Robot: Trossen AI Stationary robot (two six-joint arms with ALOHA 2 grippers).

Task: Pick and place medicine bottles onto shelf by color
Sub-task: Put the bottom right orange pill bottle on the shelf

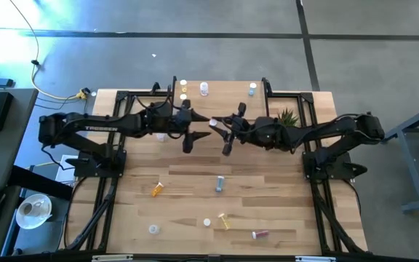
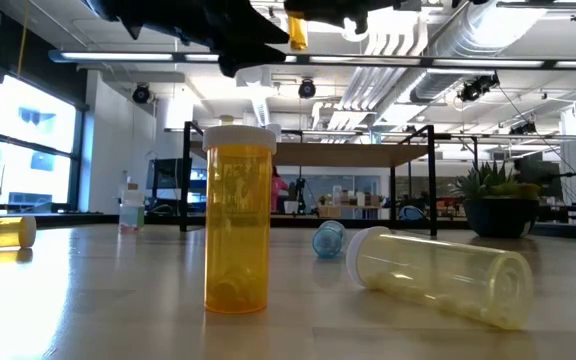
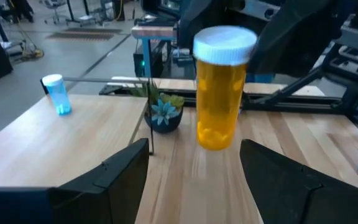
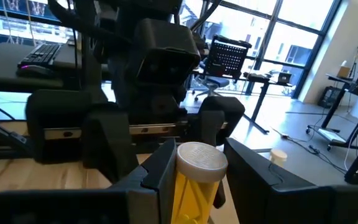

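An orange bottle stood upright beside a fallen clear bottle; a plant sat behind.

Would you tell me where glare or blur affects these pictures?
High view: blue-white glare on the floor at upper left. Low view: bright windows behind; the near yellow bottle is sharp. Left wrist view: the held orange bottle looks soft.

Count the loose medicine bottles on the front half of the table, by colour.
yellow or orange bottles: 3
blue-grey bottle: 1
clear bottle: 1
red bottle: 1
Total: 6
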